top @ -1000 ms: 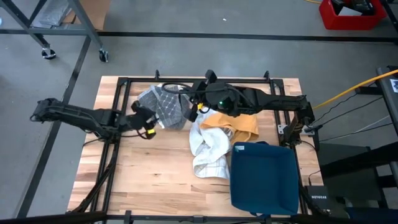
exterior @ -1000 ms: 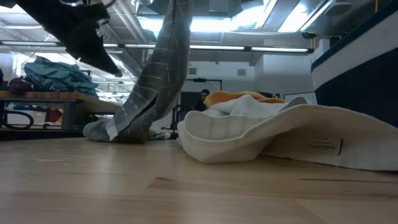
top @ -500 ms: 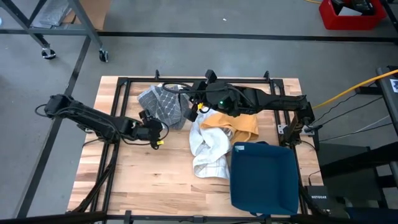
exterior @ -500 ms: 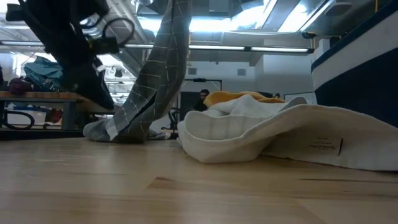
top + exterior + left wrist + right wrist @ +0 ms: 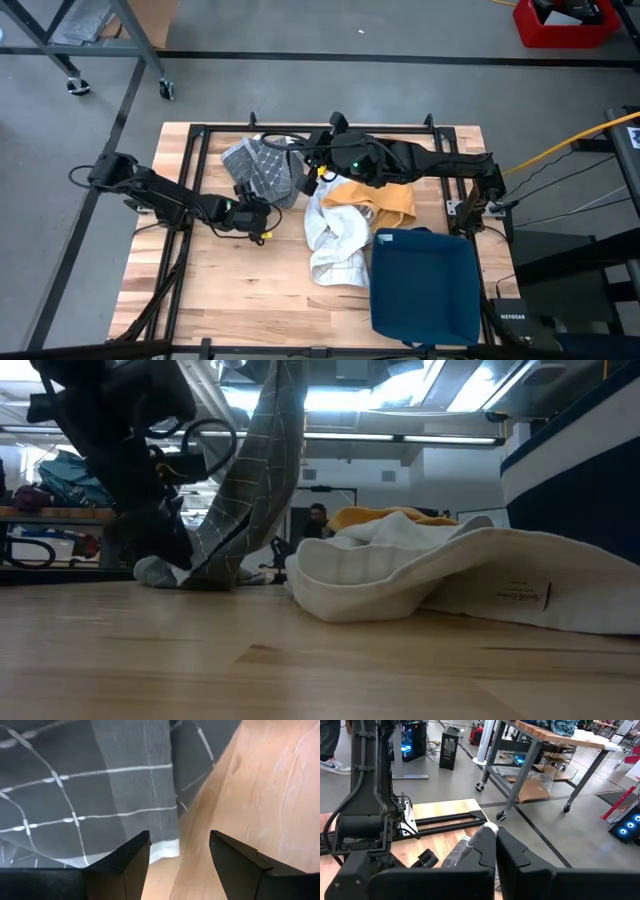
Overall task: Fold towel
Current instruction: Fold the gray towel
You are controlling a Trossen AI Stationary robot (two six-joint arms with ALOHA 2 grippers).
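Left wrist view: left gripper [image 5: 179, 851] fingers apart, empty, low beside grey checked towel [image 5: 90, 790] hem. Right gripper [image 5: 495, 836] clamped on towel corner, holding it raised above table [image 5: 230, 290]; grip mostly hidden. White towel [image 5: 420, 575] just beside.

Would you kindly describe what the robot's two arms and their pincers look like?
Both arms are dark, slim and jointed, with black cables looping alongside them. The left pincer has a small yellow mark near its tip; its fingers are black, flat and wedge-shaped. The right arm carries a small green light, and the right pincer has similar chunky black angular fingers.
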